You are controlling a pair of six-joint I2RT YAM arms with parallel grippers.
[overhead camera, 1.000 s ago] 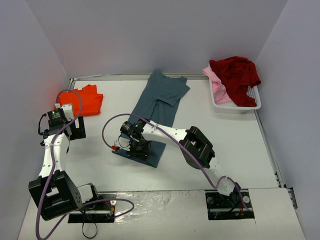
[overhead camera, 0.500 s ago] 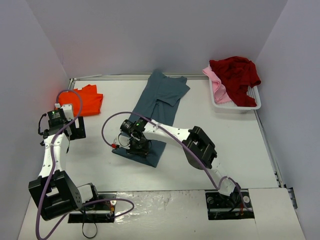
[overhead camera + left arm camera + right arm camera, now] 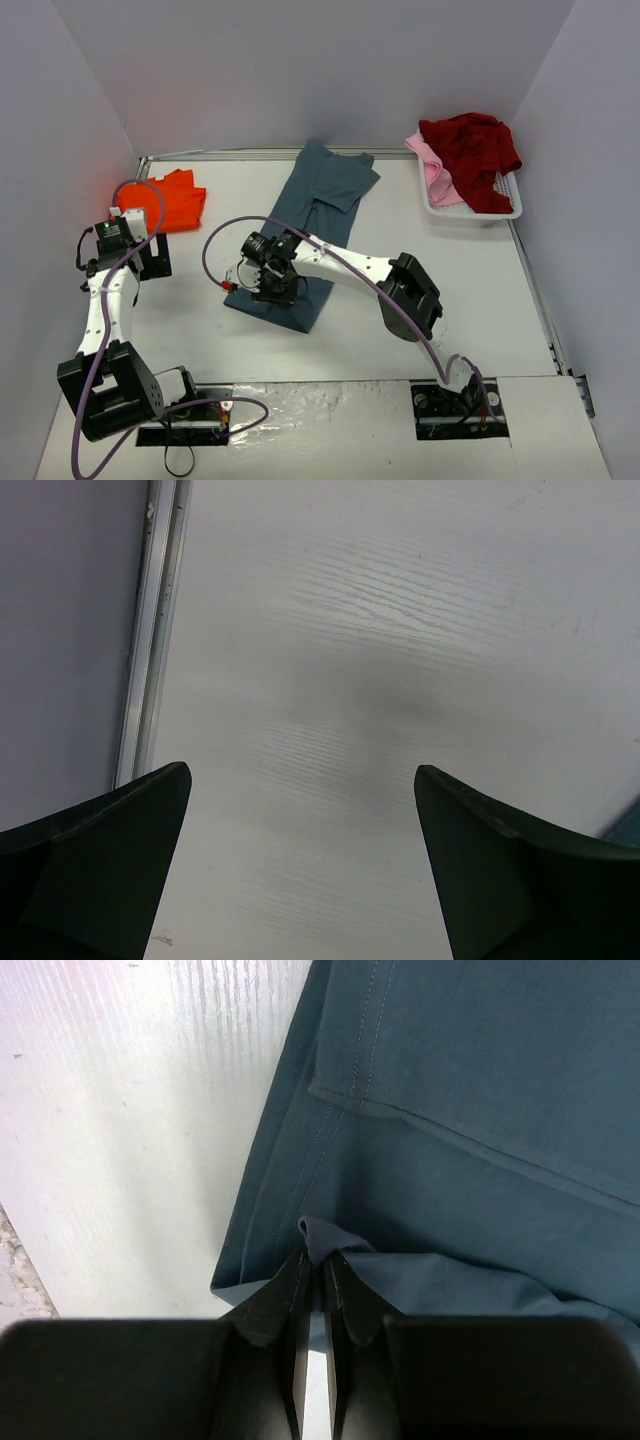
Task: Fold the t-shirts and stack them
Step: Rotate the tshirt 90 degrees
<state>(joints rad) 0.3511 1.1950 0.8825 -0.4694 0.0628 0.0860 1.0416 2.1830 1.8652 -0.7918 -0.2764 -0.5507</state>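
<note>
R claw (image 3: 318, 1260) clenched on near hem of blue-grey t-shirt (image 3: 322, 200); L claw (image 3: 300, 790) released, spread wide over bare desk (image 3: 470, 300).

R arm runs from its base at near right, elbow raised mid-desk, forearm going left, wrist tipped down. Its tips are almost together w/ a small peak of cloth pinched between them at shirt's near-left corner. Shirt lies long & narrow, near to far, at desk centre. L arm stands up at left, claw pointing down by the left rail, nothing in it. Beyond it, at far left, orange t-shirt (image 3: 172, 200). Far right: white basket (image 3: 500, 210), dark red t-shirt (image 3: 472, 145) heaped over pink t-shirt (image 3: 437, 172).
</note>
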